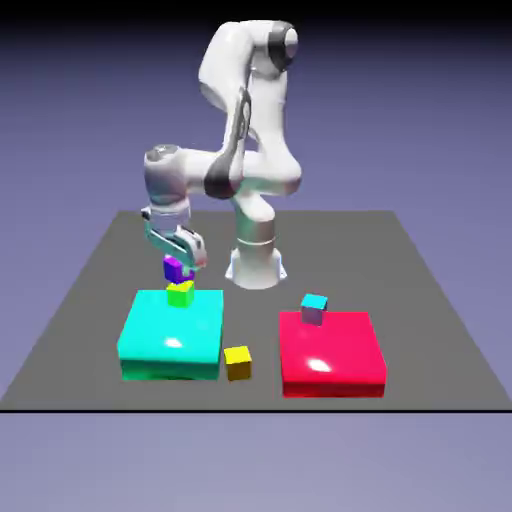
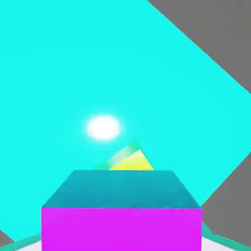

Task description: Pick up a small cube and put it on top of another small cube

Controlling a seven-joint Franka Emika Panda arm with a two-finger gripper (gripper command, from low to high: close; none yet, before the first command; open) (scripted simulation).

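Looking first at the gripper, I have it low on the exterior view's left, with the purple cube right at its fingertips. In the hand view that cube fills the bottom middle, a bright magenta face below a dark teal one, and hides most of what is around the tips, so I cannot tell whether the fingers are clamped on it or stand a little apart from its sides. The lime cube sits just under and slightly nearer the exterior camera, on the far part of the big turquoise block; whether the two small cubes touch, I cannot make out. From the hand, just a pale yellow corner of it pokes out past the purple cube, against the turquoise surface with its white glare spot. Farther out, I see the yellow cube on the dark table, between the turquoise block and the big red block, nearer the turquoise one. On the exterior view's right, the light-blue cube is at the red block's far edge, well apart from my gripper. Behind everything, the white arm rises from its base at the far side of the table.
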